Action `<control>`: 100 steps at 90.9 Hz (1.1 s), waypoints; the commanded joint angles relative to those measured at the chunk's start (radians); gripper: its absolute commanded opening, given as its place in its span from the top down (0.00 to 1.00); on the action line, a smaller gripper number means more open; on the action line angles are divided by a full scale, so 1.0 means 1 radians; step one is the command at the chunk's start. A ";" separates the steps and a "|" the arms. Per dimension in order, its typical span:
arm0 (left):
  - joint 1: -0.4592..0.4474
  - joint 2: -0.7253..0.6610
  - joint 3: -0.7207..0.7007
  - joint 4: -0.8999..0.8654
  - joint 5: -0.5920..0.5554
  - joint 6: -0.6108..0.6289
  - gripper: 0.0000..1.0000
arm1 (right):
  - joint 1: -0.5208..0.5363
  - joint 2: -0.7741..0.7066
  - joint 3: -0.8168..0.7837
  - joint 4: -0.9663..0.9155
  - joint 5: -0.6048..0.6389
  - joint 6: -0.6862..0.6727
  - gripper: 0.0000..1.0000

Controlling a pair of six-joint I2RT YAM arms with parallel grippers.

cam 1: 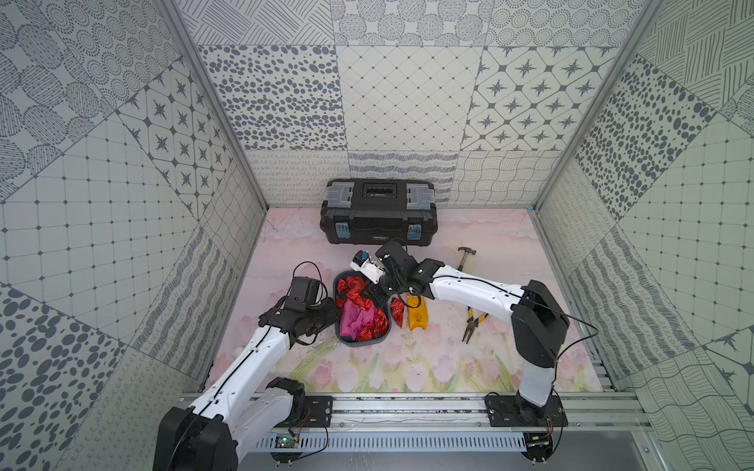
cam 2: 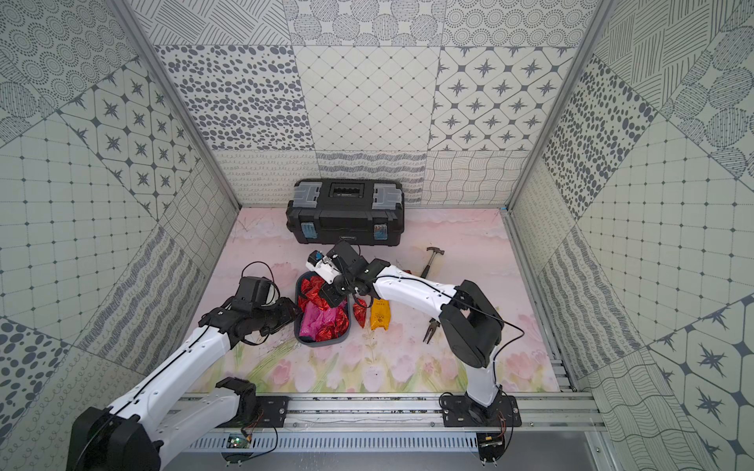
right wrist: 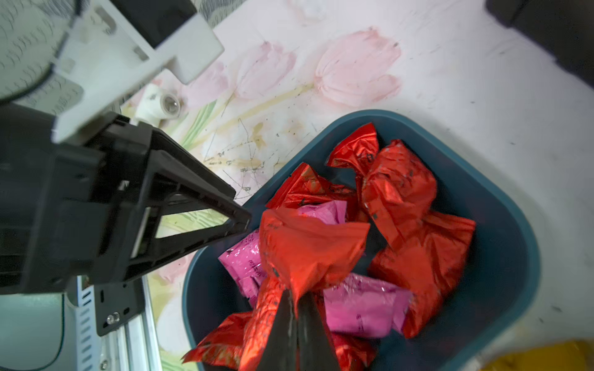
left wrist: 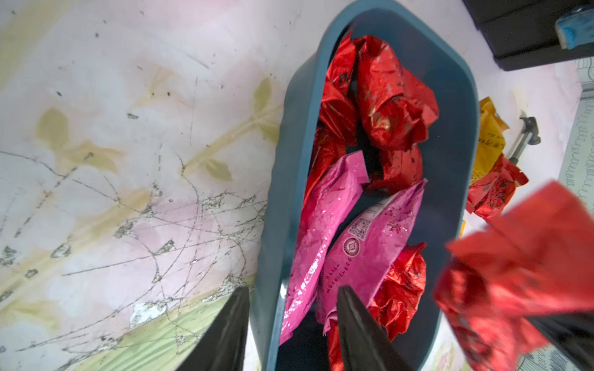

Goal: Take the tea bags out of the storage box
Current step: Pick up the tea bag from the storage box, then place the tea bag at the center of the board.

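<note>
The right gripper [right wrist: 294,302] pinches a red sachet [right wrist: 308,247] over the box [right wrist: 501,231], which holds red and pink tea bags [left wrist: 363,250]. The left gripper [left wrist: 289,308] is spread, straddling the box wall.

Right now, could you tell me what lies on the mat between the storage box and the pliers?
Two tea bags lie there in both top views: a red one beside the storage box, then a yellow one, then bare mat before the pliers.

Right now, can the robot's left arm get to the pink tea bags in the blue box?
Probably yes. The left gripper straddles the storage box wall, open, one finger beside the pink tea bags, which lie uncovered.
</note>
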 commanded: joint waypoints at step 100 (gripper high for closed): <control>0.003 0.189 0.064 -0.004 -0.005 0.139 0.67 | -0.344 -0.435 -0.781 0.248 0.230 0.578 0.69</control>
